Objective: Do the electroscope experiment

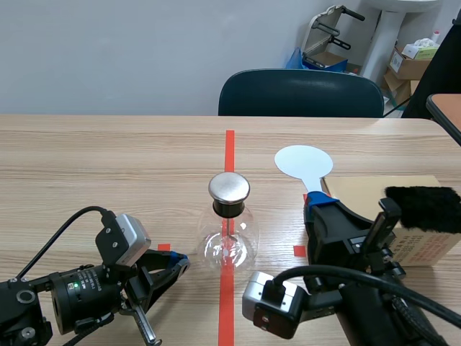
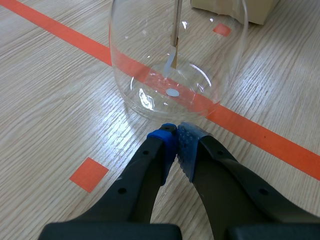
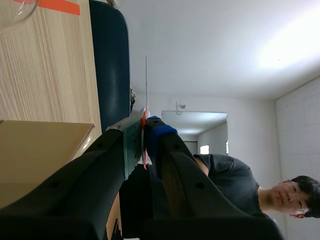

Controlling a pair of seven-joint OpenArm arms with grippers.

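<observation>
Electroscope [image 1: 229, 234] (round glass flask, black neck, metal cap [image 1: 229, 187]) is stood upright at table [image 1: 108, 166] centre, on the red tape line [image 1: 229, 144]. L gripper [image 1: 180, 258] is lying low on the table, just beside the flask base on the robot's left. Its fingers are pressed together w/ nothing between; whether the flask is touched can't be told. In L wrist view the blue pads [image 2: 167, 142] of the gripper [image 2: 176, 136] are met right in front of the glass [image 2: 145, 65]; a metal rod [image 2: 176, 20] w/ a pale foil leaf [image 2: 171, 61] is seen inside.

R gripper [image 1: 320, 204] is clamped on the handle of a white paddle [image 1: 302, 160], whose round disc is pointed away from the robot, to the right of the flask and apart from it. In R wrist view the paddle [image 3: 146, 85] is seen edge-on as a thin sheet pinched at the gripper [image 3: 145, 125].

A cardboard box [image 1: 360, 189] is sat by the R arm, w/ a black fur cloth [image 1: 425, 207] on top. A dark chair [image 1: 301, 94] is placed at the far edge; a person [image 3: 225, 175] in a dark shirt is seen in R wrist view.
</observation>
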